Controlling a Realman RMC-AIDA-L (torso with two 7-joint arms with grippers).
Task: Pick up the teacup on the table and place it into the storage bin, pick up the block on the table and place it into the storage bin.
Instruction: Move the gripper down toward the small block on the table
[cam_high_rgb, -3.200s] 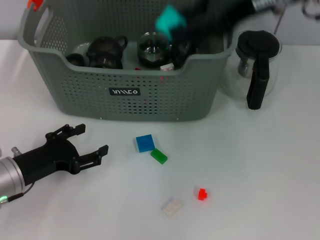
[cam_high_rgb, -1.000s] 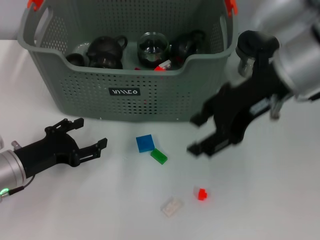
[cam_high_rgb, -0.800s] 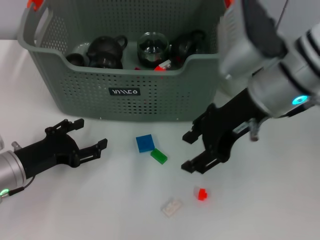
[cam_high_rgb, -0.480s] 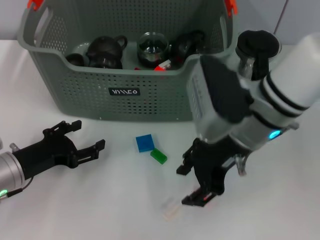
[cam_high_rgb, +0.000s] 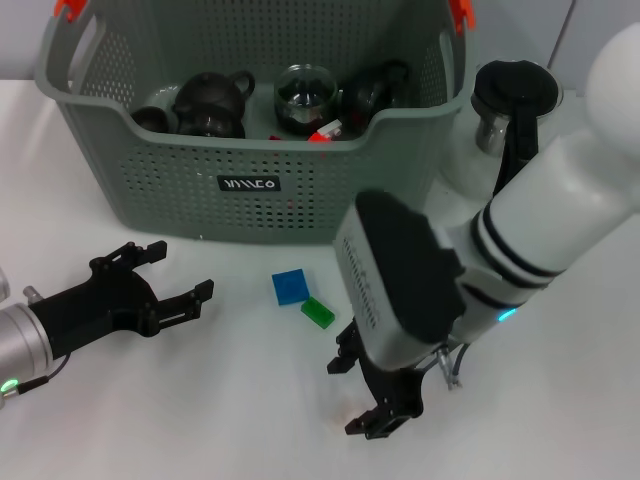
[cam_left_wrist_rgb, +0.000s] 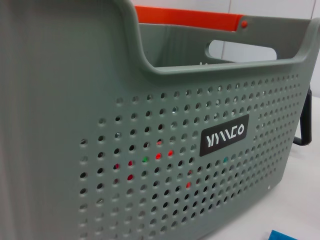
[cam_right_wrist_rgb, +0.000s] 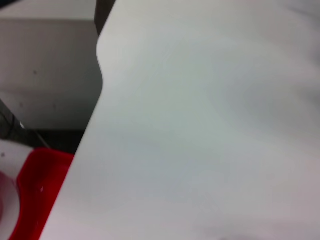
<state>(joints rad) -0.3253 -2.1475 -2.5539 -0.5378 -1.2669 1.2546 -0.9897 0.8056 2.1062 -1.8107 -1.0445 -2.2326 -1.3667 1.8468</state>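
The grey-green storage bin stands at the back of the table, and its labelled wall fills the left wrist view. Dark tea ware and a glass cup lie inside it; no teacup shows on the table. A blue block and a green block lie in front of the bin. My right gripper is open, pointing down at the table just right of and nearer than the green block, hiding what lies under it. My left gripper hangs open at the lower left, holding nothing.
A clear glass pitcher with a black handle stands right of the bin. My bulky right arm crosses the right half of the table. The right wrist view shows bare white table, its edge, and something red beyond it.
The right arm has swung from above the bin down to the table front, now covering the red and clear blocks. The teal block it held is gone from view. The left arm barely moved.
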